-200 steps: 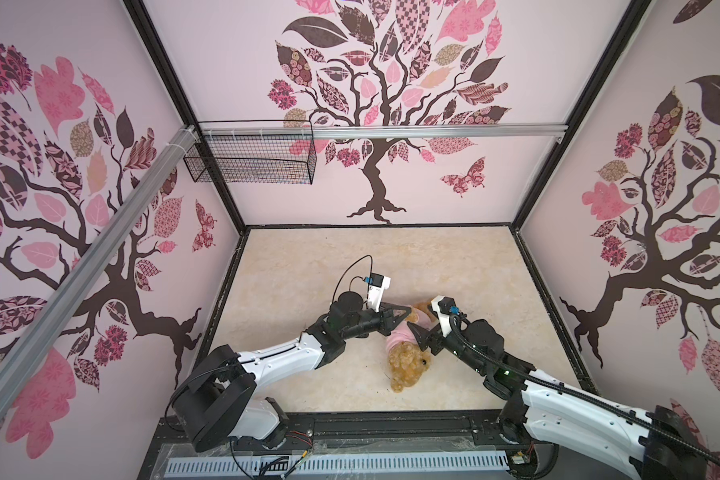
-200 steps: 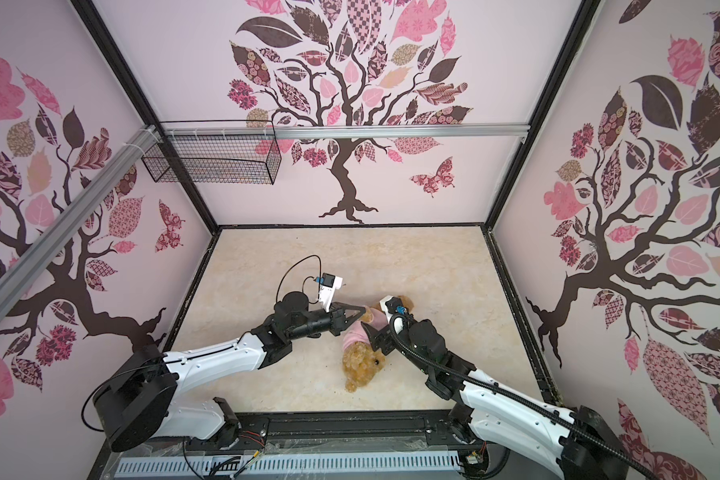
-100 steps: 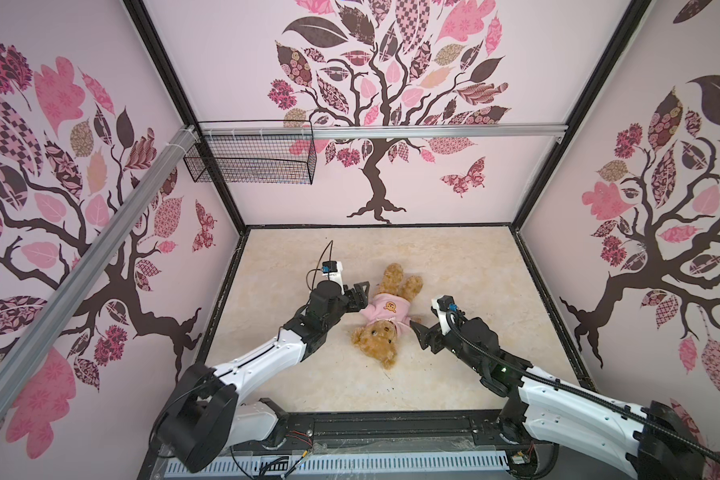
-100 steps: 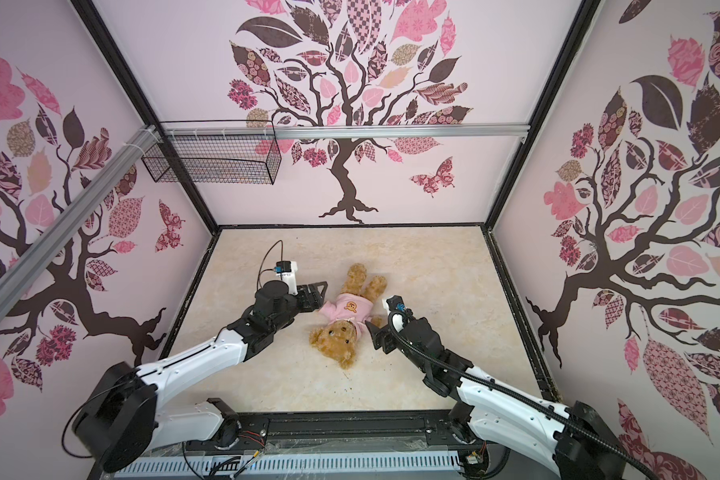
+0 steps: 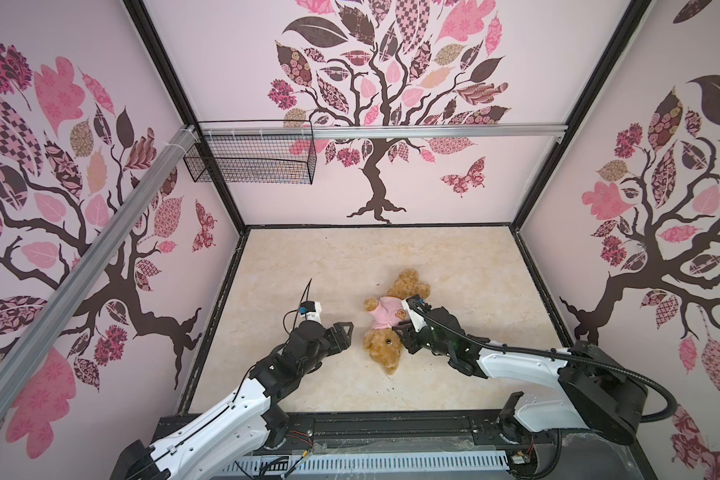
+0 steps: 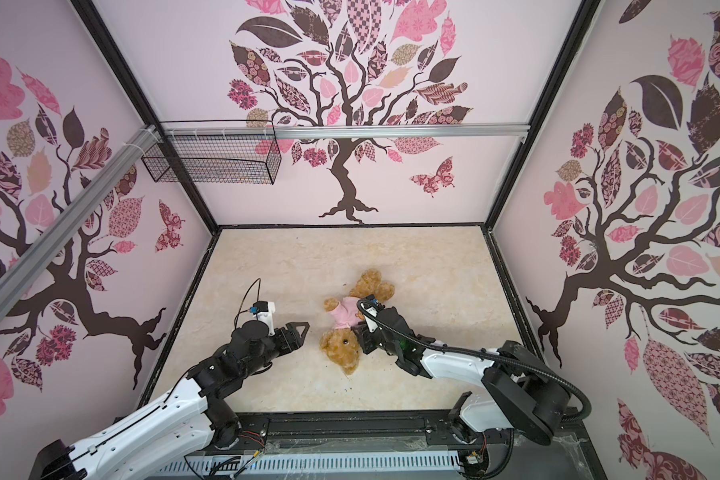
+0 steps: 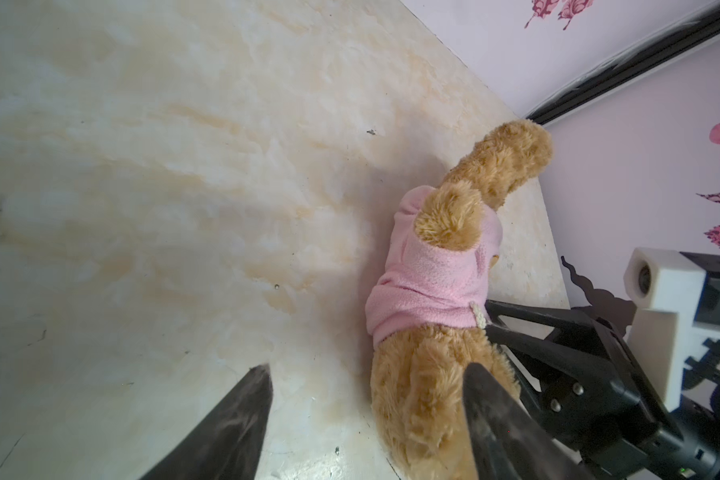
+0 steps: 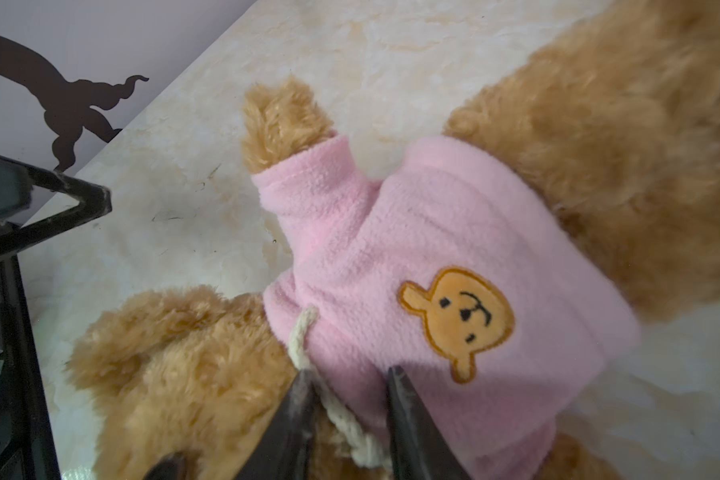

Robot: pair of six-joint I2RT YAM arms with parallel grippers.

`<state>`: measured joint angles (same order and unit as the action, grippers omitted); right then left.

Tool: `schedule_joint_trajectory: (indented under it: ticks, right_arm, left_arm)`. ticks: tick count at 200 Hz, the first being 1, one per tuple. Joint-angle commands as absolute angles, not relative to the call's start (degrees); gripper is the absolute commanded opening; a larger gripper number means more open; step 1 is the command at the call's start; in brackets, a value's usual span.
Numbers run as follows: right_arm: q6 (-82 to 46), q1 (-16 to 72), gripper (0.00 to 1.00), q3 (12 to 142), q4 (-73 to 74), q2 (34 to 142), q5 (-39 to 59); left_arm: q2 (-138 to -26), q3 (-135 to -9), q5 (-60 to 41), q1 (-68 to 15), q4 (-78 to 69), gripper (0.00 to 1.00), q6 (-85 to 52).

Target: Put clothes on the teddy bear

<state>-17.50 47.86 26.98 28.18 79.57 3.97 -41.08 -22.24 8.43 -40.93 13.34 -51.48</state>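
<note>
In both top views the bear [image 5: 385, 353] [image 6: 341, 349] lay face up on the worktop [image 5: 454, 270], a little right of the middle, head toward the arms' bases and legs toward the far wall. The pink shirt [image 5: 385, 311] covered its trunk, with one arm out through a sleeve. The left pincer [image 5: 347, 332] hung just beside the head, clear of it, jaws apart and empty. The right pincer [image 5: 400, 330] lay at the bear's neck on the other side, largely hidden under its own wrist. In the left wrist view the left pincer's [image 7: 366, 374] fingers stood wide apart, with bare worktop and the side of the head between them. There the right pincer [image 7: 495, 322] reached to the shirt's neck edge beside a cream cord [image 7: 479, 316]. In the right wrist view the right pincer's [image 8: 350, 376] jaws were narrowed, one finger on the cord and the other pressed on the shirt near the orange emblem [image 8: 458, 320], with a fold of fleece between them; whether they clamped it could not be told. One finger [image 8: 100, 201] of the left pincer showed near the head, apart from it.
</note>
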Motion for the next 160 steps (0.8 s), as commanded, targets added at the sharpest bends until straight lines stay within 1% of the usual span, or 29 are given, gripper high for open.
schedule_joint_trajectory:
  ticks: [1,17,34,66,84,105,129,160]
  right_arm:
    - [-21.95,52.6,0.34,29.7,32.46,84.7,6.48]
    - [-24.77,54.06,0.4,33.29,35.29,88.17,9.54]
    - [-25.98,54.05,0.47,36.05,37.36,89.45,11.27]
    - [-17.46,53.19,0.65,40.71,29.6,85.84,5.09]
    - [-14.57,49.82,0.71,43.16,27.76,86.67,6.89]
    - [-12.1,45.81,0.72,49.93,23.21,92.21,12.78]
    - [-7.05,45.25,0.72,58.94,16.91,100.6,13.71]
    - [-6.65,43.16,0.68,66.53,12.11,108.96,14.45]
  left_arm:
    - [-37.08,-20.4,15.04,-40.96,19.9,0.75,-51.89]
    - [-34.32,-20.84,18.05,-40.79,23.19,0.76,-51.08]
    - [-31.68,-21.01,17.92,-40.83,25.12,0.77,-51.05]
    - [-29.63,-21.53,12.75,-41.37,28.74,0.79,-54.78]
    - [-28.78,-22.05,12.63,-43.0,32.16,0.8,-56.6]
    - [-26.89,-21.43,12.32,-44.37,34.49,0.8,-57.38]
    - [-26.33,-20.54,8.67,-44.49,34.09,0.8,-55.39]
    - [-29.46,-20.79,3.09,-44.47,32.95,0.8,-50.94]
